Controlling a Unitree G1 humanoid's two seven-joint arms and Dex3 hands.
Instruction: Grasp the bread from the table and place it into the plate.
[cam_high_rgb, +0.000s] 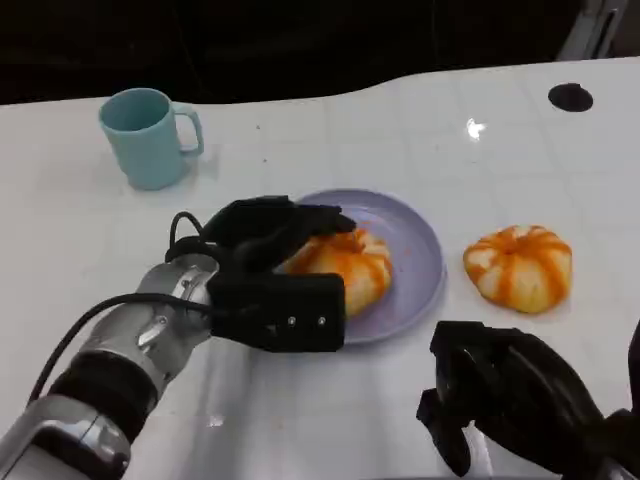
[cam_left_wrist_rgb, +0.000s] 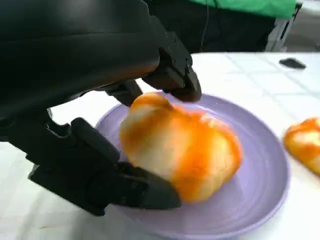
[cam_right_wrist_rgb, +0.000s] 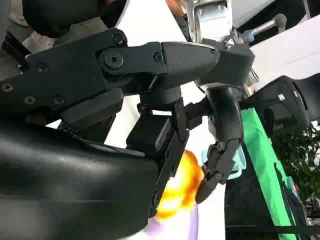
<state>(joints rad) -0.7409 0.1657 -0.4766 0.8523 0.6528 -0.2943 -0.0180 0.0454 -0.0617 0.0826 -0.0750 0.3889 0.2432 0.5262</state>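
Already, my left robot hand (cam_high_rgb: 275, 262) had one bread roll (cam_high_rgb: 345, 265) down inside the purple plate (cam_high_rgb: 415, 240) — the roll sat on the plate's floor, toward its near-left side. In the left wrist view my fingers (cam_left_wrist_rgb: 125, 187) were opening around it, one set curled over the top, the other at its lower flank, so I judged the placing nearly done but the release not yet finished. What was left for that roll, as I saw it, was to finish spreading the fingers and lift clear without dragging it off the rim.

A second bread roll (cam_high_rgb: 518, 265) lay on the white tabletop (cam_high_rgb: 330, 120), just beside the plate on its right and apart from it. My right robot hand (cam_high_rgb: 510, 395) hung low near that roll, holding nothing, fingers loosely curled — whether fully closed I could not tell. A teal mug (cam_high_rgb: 148, 135) stood well apart at the far left.
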